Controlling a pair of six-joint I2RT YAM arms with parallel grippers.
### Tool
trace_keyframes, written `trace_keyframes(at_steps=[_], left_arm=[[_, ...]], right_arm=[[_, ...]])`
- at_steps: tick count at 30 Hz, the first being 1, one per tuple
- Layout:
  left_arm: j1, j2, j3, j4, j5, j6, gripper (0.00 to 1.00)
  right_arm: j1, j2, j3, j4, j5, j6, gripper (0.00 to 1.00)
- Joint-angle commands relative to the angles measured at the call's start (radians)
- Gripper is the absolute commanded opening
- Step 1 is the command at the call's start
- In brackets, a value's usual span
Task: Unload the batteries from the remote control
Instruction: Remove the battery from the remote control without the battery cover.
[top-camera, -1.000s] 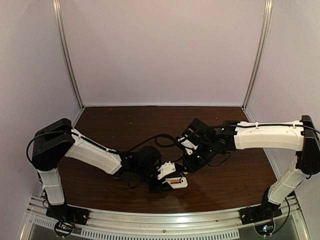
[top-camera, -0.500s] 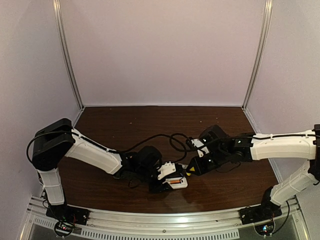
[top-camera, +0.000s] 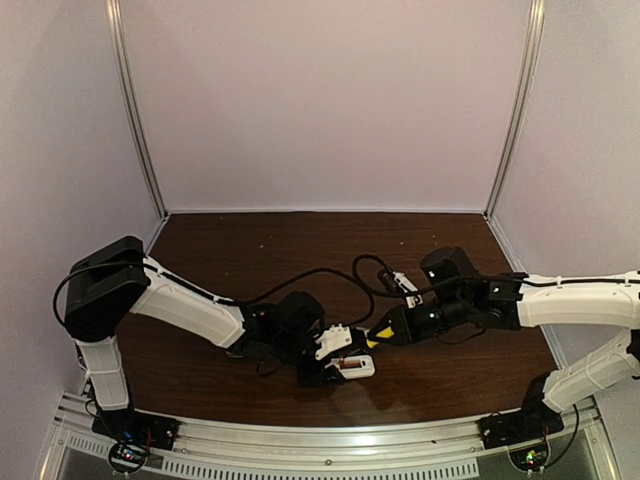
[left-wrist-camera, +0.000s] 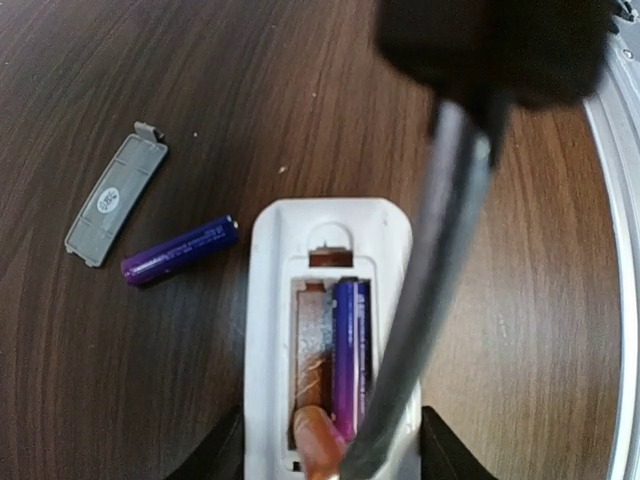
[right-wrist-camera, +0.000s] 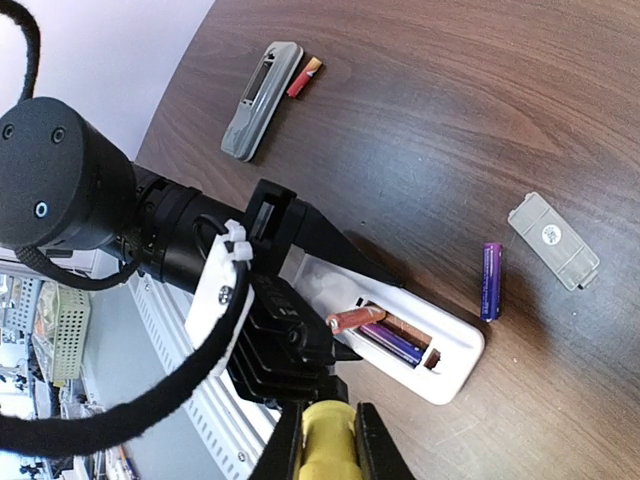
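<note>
**Top view.** Dark wood-grain table (top-camera: 250, 250), pale lilac walls (top-camera: 320, 100), metal posts (top-camera: 140, 120) in the back corners, metal rail (top-camera: 330, 440) along the near edge. The arms meet near the table's 6 o'clock. Left claw (top-camera: 338, 365) is clamped on a white remote (top-camera: 355, 368). Right claw (top-camera: 388, 332), at the remote's 2 o'clock, pinches a yellow-handled screwdriver (top-camera: 372, 342). Batteries too small to make out here.

**Left wrist view.** Remote's compartment is open. One purple battery (left-wrist-camera: 350, 365) lies in the right slot. An orange battery (left-wrist-camera: 318, 440) tips up at the near end of the left slot. The blurred screwdriver shaft crosses the remote's right side. On the table at the remote's 9 o'clock lies a second purple battery (left-wrist-camera: 180, 252). A grey cover plate (left-wrist-camera: 117, 193) lies at 10 o'clock, near it but apart.

**Right wrist view.** Only here: a grey remote (right-wrist-camera: 262, 98) at the frame's 11 o'clock, with a red battery (right-wrist-camera: 304, 77) just beside its far end. The yellow handle sits tight between the fingers at 6 o'clock. The orange battery slants up out of the compartment.
</note>
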Motion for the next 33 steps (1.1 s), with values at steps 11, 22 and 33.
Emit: trace_keyframes(at_steps=[11, 22, 33], left_arm=[[0.003, 0.006, 0.021, -0.151, 0.166, -0.035, 0.0], [0.037, -0.016, 0.023, -0.189, 0.237, -0.06, 0.0], [0.036, -0.017, 0.028, -0.197, 0.196, -0.075, 0.0]], right_arm=[[0.007, 0.093, 0.004, 0.084, -0.059, 0.015, 0.0], [0.007, 0.041, 0.042, -0.065, 0.01, -0.014, 0.0], [0.01, 0.011, 0.13, -0.383, 0.118, -0.071, 0.0]])
